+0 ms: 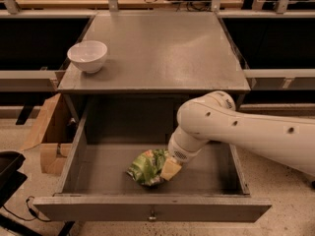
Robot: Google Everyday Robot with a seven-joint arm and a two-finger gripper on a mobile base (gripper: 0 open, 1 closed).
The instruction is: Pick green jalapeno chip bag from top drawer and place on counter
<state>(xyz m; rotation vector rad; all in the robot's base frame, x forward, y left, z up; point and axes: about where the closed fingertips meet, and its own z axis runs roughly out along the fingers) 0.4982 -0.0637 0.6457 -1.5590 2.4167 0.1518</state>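
The green jalapeno chip bag (145,167) lies low in the open top drawer (98,208), near the middle of its floor, close to the front panel. My gripper (169,169) reaches down into the drawer from the right. Its tan fingers are closed on the bag's right edge. The white arm crosses the drawer's right side and hides part of the floor. The counter (162,48) is the grey top above the drawer.
A white bowl (87,56) stands on the counter's left front corner. An open cardboard box (47,132) sits on the floor left of the cabinet. A black object (7,173) is at the lower left. Shelving and cables run along the back.
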